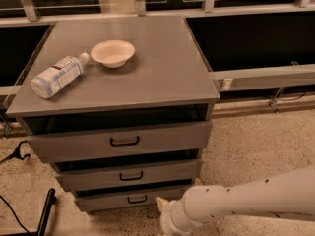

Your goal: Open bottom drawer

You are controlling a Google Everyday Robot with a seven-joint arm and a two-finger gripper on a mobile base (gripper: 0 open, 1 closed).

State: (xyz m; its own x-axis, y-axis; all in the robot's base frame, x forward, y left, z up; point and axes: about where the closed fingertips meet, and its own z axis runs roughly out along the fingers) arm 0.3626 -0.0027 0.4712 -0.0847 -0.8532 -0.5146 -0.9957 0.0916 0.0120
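The grey cabinet has three flat-fronted drawers. The bottom drawer is the lowest one, just above the floor, with a small black bar handle. Its front stands slightly out, with a dark gap above it. My gripper is at the bottom edge of the view, just below the bottom drawer's right end and below the level of its handle. Most of it is cut off by the frame edge. My white arm reaches in from the right.
A plastic water bottle lies on its side on the cabinet top beside a white bowl. The middle drawer and top drawer sit above. A black cable and a black bar lie on the floor at left.
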